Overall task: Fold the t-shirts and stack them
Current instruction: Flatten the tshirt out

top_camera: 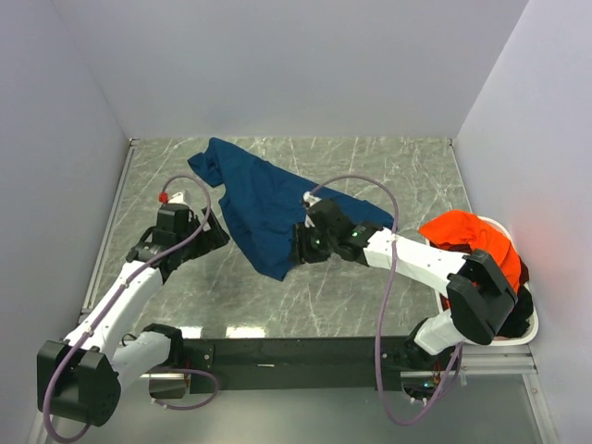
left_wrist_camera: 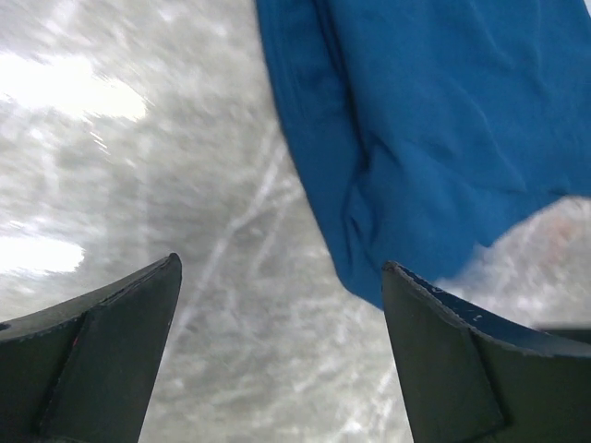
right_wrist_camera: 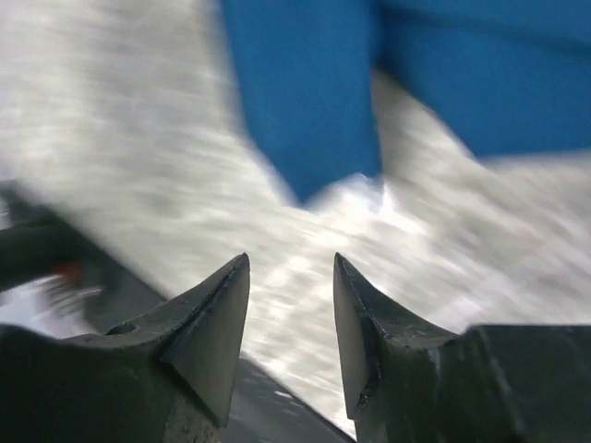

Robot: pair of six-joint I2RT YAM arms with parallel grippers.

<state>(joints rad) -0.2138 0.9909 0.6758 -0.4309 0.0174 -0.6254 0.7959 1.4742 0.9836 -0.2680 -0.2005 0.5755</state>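
A navy blue t-shirt (top_camera: 264,203) lies crumpled on the marble table, running from the back left toward the centre; its print does not show. It shows in the left wrist view (left_wrist_camera: 434,120) and, blurred, in the right wrist view (right_wrist_camera: 314,101). My left gripper (top_camera: 215,231) is open and empty at the shirt's left edge (left_wrist_camera: 282,263). My right gripper (top_camera: 294,252) is open and empty by the shirt's near corner (right_wrist_camera: 291,258). An orange t-shirt (top_camera: 472,239) lies over dark cloth (top_camera: 520,305) in the basket at the right.
A white oval plastic basket (top_camera: 529,333) stands at the table's right edge, by the right arm's base. White walls close in the back and both sides. A black rail (top_camera: 296,356) runs along the near edge. Purple cables loop over both arms.
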